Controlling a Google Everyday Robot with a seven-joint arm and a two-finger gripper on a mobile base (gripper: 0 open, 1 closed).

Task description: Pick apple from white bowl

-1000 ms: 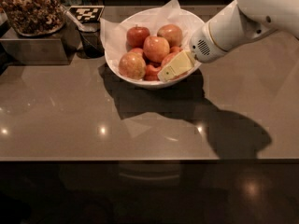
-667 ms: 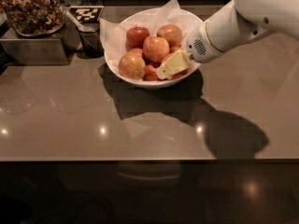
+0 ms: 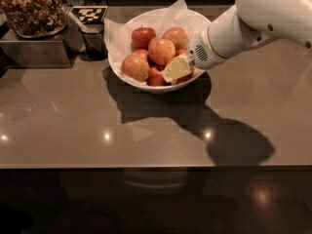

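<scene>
The white bowl [image 3: 161, 88] stands on the brown counter at centre back, lined with crinkled white paper [image 3: 117, 33]. It holds several red-orange apples, among them one in the middle [image 3: 161, 50] and one at the front left [image 3: 135, 67]. No sticker shows on any of them, so I cannot tell which is the task's apple. My gripper [image 3: 176, 68] reaches in from the right on the white arm [image 3: 258, 18]. It sits low in the bowl's right front part, against the apples there, and partly hides a red apple [image 3: 184, 78] beneath it.
A clear container of nuts [image 3: 31, 9] sits on a metal box [image 3: 34, 50] at the back left. A dark cup [image 3: 93, 43] with a black-and-white tag [image 3: 88, 13] stands just left of the bowl. The counter's front edge [image 3: 156, 167] runs across below.
My gripper has slid a little to the left, further in among the apples at the bowl's right front. The apples and the bowl have shifted slightly to the left.
</scene>
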